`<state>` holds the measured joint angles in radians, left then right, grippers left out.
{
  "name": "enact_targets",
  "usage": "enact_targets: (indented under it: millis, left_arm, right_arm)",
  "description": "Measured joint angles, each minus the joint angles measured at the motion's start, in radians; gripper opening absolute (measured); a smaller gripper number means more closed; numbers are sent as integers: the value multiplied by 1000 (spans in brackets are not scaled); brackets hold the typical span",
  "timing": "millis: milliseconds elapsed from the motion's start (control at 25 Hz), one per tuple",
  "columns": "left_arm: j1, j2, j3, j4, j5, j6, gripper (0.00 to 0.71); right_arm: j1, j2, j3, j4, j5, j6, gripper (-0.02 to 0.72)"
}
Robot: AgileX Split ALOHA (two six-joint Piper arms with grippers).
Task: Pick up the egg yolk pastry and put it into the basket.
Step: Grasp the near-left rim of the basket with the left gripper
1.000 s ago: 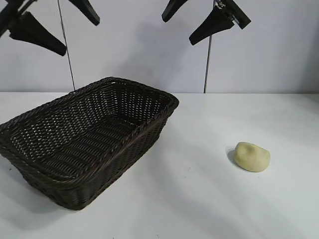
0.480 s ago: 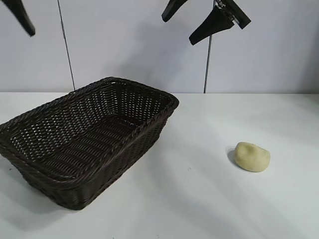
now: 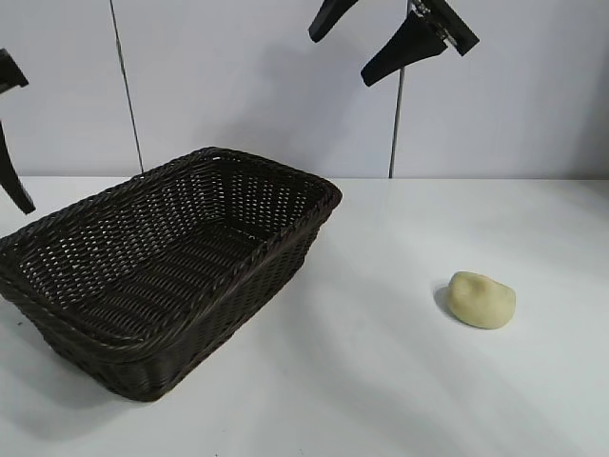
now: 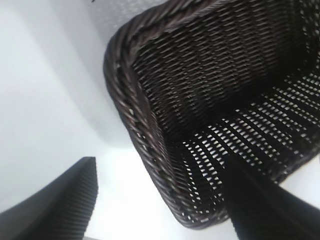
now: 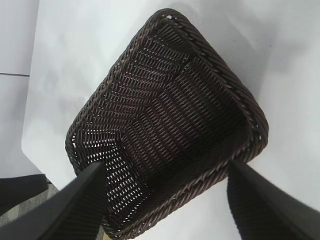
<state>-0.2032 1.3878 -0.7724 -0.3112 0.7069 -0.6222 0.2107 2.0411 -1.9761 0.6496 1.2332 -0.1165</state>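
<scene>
Wicker basket (image 3: 171, 267) sits on the white table (image 3: 381, 381), with the egg yolk pastry (image 3: 481, 300) well apart from it, resting on the tabletop. Left gripper (image 4: 160, 200) hangs just beside the basket's rim, jaws wide and empty. Right gripper (image 5: 165, 200) hovers high above the basket, jaws likewise spread, holding nothing.

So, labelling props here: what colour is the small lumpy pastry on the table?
Pale yellow pastry, clearest in the exterior view.
</scene>
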Motion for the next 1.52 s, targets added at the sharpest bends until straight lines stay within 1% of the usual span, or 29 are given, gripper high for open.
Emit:
enact_targets:
  millis: [120,360,760,880,1000,1120,1360,1480,1520]
  left_arm:
    - [0,0,12,-28,-39,0,511]
    - [0,0,16,-42,-73,-4,511]
    - [-1,18,16,-45,-88,-45,511]
    - [-24,43,40,-54,-130,-46,511]
    - [-63,59,62,-55,-192,-64,511]
    - [-90,101,63,-59,-239,-79,511]
    - [-93,227,63,-62,-277,-81,511]
    - [-93,248,63,-63,-298,-82,505]
    - [-93,248,63,-63,-308,-82,489]
  right_arm:
    - [0,0,0,0,0,0,495]
    - [0,0,0,0,0,0,495]
    - [0,0,0,0,0,0,495]
    - [0,0,0,1,0,0,495]
    - [0,0,0,1,0,0,495]
    - [0,0,0,1,0,0,495]
    - [0,0,0,1,0,0,495]
    - [0,0,0,1,0,0,495]
    - [0,0,0,1,0,0,495]
